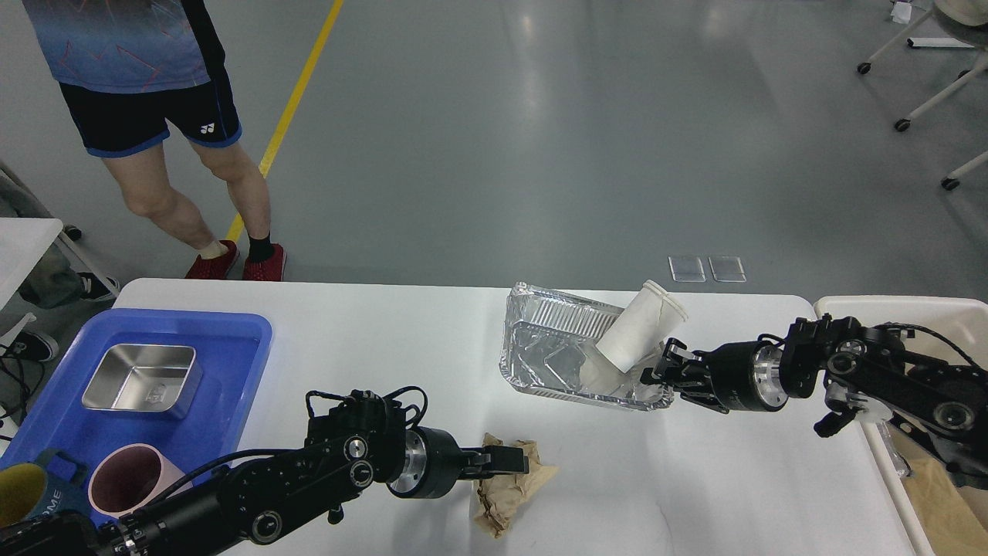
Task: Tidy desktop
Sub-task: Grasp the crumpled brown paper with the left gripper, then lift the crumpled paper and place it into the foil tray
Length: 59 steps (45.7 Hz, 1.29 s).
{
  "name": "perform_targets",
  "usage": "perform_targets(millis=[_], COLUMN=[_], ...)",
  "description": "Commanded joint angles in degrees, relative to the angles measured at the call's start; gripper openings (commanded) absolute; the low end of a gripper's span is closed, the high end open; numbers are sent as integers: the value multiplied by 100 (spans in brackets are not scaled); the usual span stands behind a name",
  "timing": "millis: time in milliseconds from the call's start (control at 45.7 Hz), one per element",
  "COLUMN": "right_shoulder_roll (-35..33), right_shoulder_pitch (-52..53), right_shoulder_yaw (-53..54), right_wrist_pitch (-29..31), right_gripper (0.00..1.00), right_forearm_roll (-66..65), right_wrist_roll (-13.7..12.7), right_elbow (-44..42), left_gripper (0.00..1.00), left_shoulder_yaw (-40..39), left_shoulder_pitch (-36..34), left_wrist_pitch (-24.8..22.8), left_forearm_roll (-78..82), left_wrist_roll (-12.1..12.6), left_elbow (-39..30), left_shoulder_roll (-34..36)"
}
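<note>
On the desktop [370, 340], left jaws clench crumpled paper [513, 488]; right jaws grip foil tray [556, 359].

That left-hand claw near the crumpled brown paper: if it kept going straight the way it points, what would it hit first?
The left gripper points to the right and is already at the crumpled brown paper wad, so the wad comes first. Beyond it lies bare white desktop. Whether it is already touching is unclear from this one view.

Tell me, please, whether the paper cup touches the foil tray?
Touching: the head view shows the paper cup leaning inside the foil tray, its base on the tray floor.
</note>
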Motion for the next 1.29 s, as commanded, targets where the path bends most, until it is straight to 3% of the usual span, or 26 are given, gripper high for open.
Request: perform_targets(millis=[0, 153, 394, 613, 723, 832, 1095, 1270], right_shoulder_roll=[2, 2, 2, 2, 2, 2, 2, 37], right_shoulder_pitch=[-26, -26, -44, -44, -35, -35, -44, -35], right_shoulder_yaw=[5, -4, -4, 5, 5, 5, 23, 23], right_wrist_pitch=[0, 0, 0, 0, 0, 0, 0, 0], right_gripper=[0, 0, 0, 0, 0, 0, 0, 0], right_forearm_roll=[0, 0, -9, -9, -9, -9, -9, -9], right_wrist_roll=[0, 0, 0, 0, 0, 0, 0, -8], right_elbow=[0, 0, 0, 0, 0, 0, -9, -9], left_gripper=[76, 52, 2, 0, 0, 0, 1, 2], left_shoulder_yaw=[131, 139, 131, -1, 34, 69, -414, -1029], left_shoulder_pitch=[-14, -14, -49, -383, -410, -348, -480, -805], left_wrist_pitch=[40, 23, -206, -259, -303, -303, -329, -821], left_forearm_roll=[47, 47, 12, -49, -181, -225, -752, -1173], left_wrist_roll=[-7, -7, 2, 46, 133, 362, 380, 380], left_elbow=[3, 3, -15, -313, -892, -1710, -3047, -3495], left_shoulder_roll=[-2, -2, 7, 375, 832, 1561, 3345, 4224])
